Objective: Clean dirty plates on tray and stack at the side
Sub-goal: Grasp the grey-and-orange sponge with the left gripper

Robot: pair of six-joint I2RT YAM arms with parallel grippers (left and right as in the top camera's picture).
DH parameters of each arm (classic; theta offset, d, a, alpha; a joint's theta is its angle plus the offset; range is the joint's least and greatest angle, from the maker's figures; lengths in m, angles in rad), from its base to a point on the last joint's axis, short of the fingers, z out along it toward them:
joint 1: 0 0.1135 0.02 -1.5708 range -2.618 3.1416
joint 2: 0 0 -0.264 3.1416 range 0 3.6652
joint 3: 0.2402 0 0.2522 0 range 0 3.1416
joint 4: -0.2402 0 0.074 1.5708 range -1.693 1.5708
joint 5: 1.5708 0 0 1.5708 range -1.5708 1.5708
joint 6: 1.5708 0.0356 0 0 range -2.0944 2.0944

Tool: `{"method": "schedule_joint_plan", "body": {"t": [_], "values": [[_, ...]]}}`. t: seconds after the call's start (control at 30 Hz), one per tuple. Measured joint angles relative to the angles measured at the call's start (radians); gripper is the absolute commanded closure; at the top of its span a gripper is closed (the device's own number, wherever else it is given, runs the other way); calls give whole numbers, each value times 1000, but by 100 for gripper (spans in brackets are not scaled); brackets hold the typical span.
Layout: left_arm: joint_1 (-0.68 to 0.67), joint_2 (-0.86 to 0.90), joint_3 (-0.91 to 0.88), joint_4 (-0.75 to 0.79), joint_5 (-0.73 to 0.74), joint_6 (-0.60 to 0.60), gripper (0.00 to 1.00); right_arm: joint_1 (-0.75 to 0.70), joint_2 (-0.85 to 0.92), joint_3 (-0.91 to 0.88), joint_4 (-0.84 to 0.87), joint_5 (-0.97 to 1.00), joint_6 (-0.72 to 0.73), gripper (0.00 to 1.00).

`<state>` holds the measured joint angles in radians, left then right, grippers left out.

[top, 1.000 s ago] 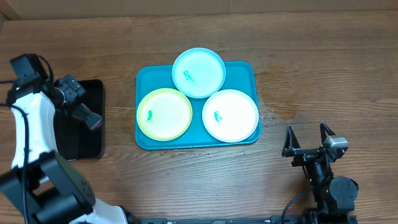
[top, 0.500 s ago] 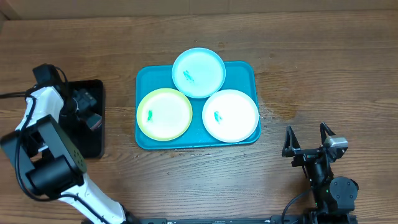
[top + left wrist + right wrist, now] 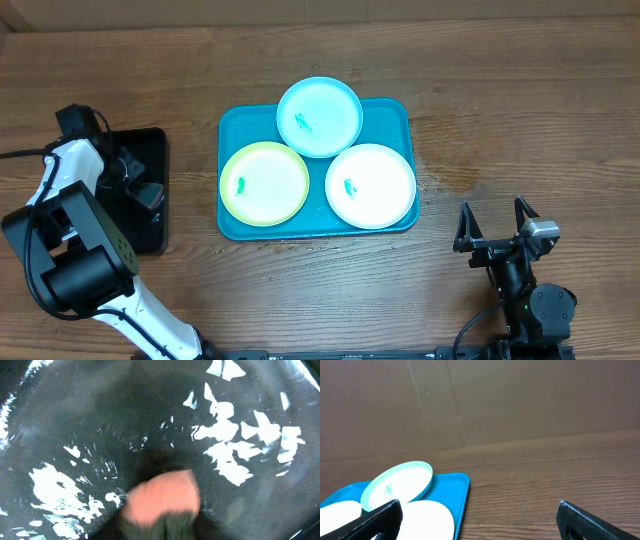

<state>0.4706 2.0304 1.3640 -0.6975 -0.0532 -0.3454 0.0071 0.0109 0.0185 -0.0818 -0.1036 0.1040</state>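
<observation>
1. The brown wooden worktop [image 3: 520, 110] is the biggest thing here.
2. The blue tray [image 3: 390, 120] lies in the middle of the worktop, a bit nearer the far edge.
3. A smaller black tray [image 3: 135, 232] lies close to the left edge.
4. Three round plates sit on the blue tray. The yellow-green plate [image 3: 264, 183] is on its left side and the white plate [image 3: 370, 186] is on its right side. The pale cyan plate [image 3: 319, 117] is at the back between them and pokes a little over the far rim.
5. The right gripper [image 3: 492, 222] is near the front edge, toward the right corner. Its two fingers are spread wide with nothing between them.
6. The left gripper [image 3: 143, 188] is down over the black tray. I cannot tell if it is spread or pressed together.
7. A blurry pink thing [image 3: 162, 497] rests on the shiny black tray, right under the left gripper.
8. Each plate has a small green smear [image 3: 303, 124].
</observation>
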Motion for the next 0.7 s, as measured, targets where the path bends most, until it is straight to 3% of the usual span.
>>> {"method": "schedule_joint_plan", "body": {"t": [0.37,0.53,0.6,0.7], "values": [[1,0,11,-137,81,-2,3,0,0,0,0,0,0,0],[3,-1,14,-164,142,-5,35,0,0,0,0,0,0,0],[3,-1,14,-175,163,-1,57,0,0,0,0,0,0,0],[2,-1,14,-180,193,-6,82,0,0,0,0,0,0,0]]}}
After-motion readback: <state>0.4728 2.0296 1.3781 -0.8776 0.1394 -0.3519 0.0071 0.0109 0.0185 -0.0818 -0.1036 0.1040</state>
